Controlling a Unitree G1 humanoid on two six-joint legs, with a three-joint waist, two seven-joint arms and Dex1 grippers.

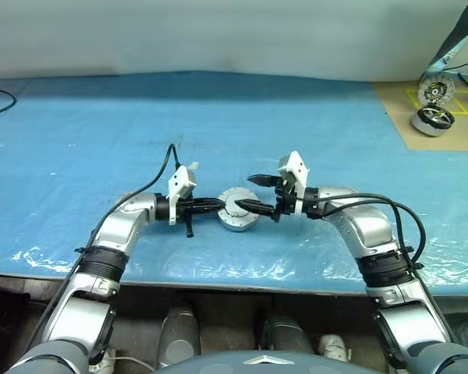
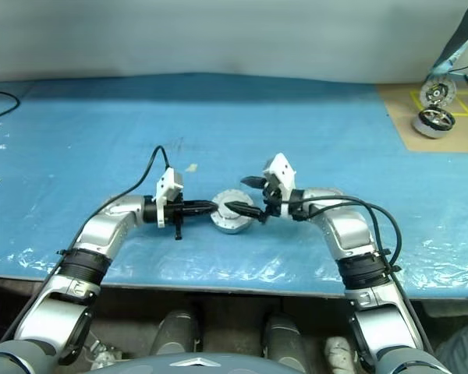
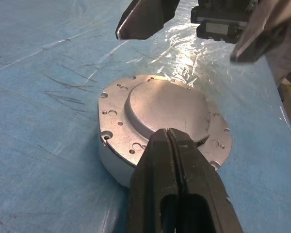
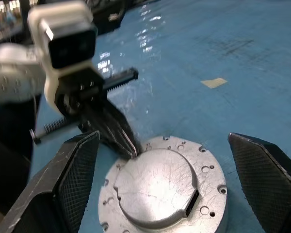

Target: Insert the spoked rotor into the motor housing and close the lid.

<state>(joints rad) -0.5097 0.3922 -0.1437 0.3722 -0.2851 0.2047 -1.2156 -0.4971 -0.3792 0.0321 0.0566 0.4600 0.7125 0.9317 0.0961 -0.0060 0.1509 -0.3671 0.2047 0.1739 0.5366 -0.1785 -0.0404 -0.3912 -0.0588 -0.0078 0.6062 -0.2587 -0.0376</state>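
Silver lid (image 3: 165,109) closed, left tool (image 3: 170,141) pinched at rim, right tool (image 1: 253,193) spread above

Spare motor (image 1: 433,120) on tan board (image 1: 421,117)

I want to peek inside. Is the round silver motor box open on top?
No, the lid lies flat and shut over the motor housing.

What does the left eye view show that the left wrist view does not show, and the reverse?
Left eye view: the tan board at the far right with a silver-and-black motor and an upright disc.

Left wrist view: small holes around the rim of the lid, which lies closed.

Both: the shut left gripper at the lid's edge and the open right gripper above it.
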